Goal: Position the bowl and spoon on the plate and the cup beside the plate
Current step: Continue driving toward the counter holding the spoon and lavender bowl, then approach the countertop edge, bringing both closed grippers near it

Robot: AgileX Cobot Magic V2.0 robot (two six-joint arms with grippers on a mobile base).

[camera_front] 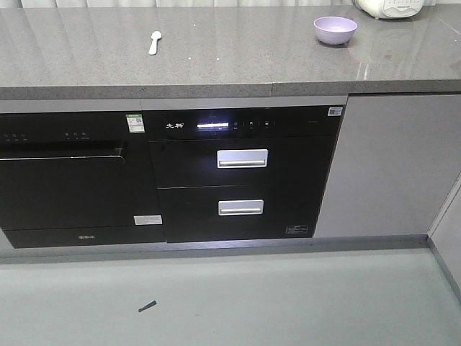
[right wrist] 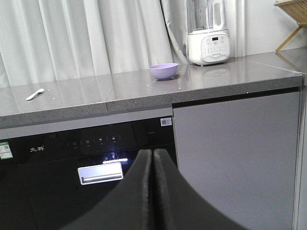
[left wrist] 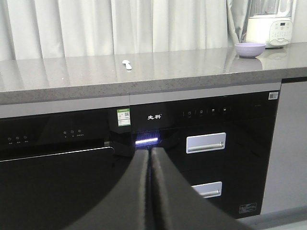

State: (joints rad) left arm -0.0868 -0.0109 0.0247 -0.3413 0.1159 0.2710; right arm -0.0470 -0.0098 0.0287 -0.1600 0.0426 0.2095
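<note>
My left pincer [left wrist: 149, 152] and right pincer [right wrist: 152, 152] hang clenched, empty, higher than the counter [camera_front: 238, 61]. On it the spoon [camera_front: 154, 42] lies at eleven o'clock, the bowl [camera_front: 335, 30] at one. Descending carelessly, I may clip its edge.

Not much here is actually readable. The black drawer unit [camera_front: 189, 180] has a white two-character Chinese brand mark [camera_front: 175, 125] on its top panel. It looks like "先科", but it's too small to be sure. Just left of it is a green sticker [camera_front: 135, 122] with a QR-type code. There's a white code sticker [camera_front: 335, 111] at the panel's right corner and a fine-print label [camera_front: 297, 230] bottom right. None of their print is legible.
</note>
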